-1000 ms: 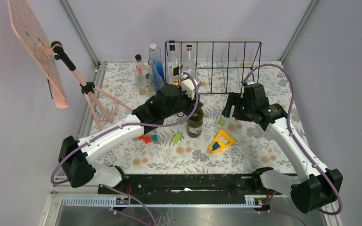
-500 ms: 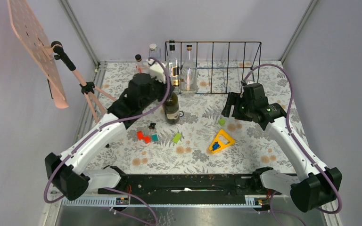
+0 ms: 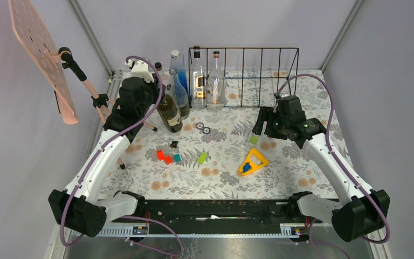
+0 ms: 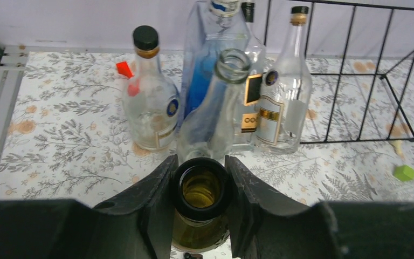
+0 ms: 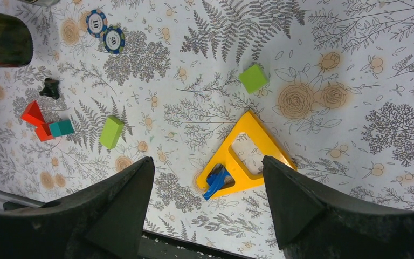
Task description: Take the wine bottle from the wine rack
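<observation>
Your left end effector (image 4: 200, 164) grips the wine bottle (image 3: 170, 111), left of the wine rack (image 3: 269, 48). Your right end effector (image 5: 207, 164) gapes wide.

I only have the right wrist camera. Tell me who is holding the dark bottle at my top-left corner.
Observer: The left end effector is shut on the neck of that dark bottle.
Operator: Report where it is relative to the rack.
Observer: Outside the rack, off its left end, leaning beside a blue bottle.
Operator: List what is in the rack.
Observer: A black-capped bottle and a cork-topped bottle, both at its left end.
</observation>
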Robot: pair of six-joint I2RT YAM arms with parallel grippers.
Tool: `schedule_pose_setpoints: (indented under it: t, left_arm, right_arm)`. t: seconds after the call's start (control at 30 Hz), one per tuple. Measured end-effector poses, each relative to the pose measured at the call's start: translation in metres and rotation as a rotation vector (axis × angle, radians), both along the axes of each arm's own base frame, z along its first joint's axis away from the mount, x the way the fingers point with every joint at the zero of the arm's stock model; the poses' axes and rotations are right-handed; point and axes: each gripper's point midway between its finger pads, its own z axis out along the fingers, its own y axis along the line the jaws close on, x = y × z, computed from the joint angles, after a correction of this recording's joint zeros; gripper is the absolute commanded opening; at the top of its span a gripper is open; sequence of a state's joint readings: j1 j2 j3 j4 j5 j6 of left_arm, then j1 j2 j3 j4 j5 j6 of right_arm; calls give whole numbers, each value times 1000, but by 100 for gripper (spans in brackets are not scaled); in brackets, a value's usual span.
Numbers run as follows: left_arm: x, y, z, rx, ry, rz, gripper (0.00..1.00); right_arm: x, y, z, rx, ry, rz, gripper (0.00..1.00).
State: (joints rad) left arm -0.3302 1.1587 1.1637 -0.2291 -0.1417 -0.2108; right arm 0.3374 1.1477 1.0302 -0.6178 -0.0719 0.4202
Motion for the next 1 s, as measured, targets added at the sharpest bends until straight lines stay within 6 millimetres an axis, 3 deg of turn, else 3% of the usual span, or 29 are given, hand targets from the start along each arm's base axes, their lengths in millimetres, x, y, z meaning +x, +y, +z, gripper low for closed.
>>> schedule_pose_setpoints:
  t: [0.57, 1.0]
  left_arm:
    - [53, 55, -47, 22, 76, 190, 0]
    - [90, 77, -45, 50, 21, 254, 0]
  right_arm:
    - [-4, -2, -9, -9, 20, 1, 80]
    - [-6, -3, -11, -11, 21, 2, 80]
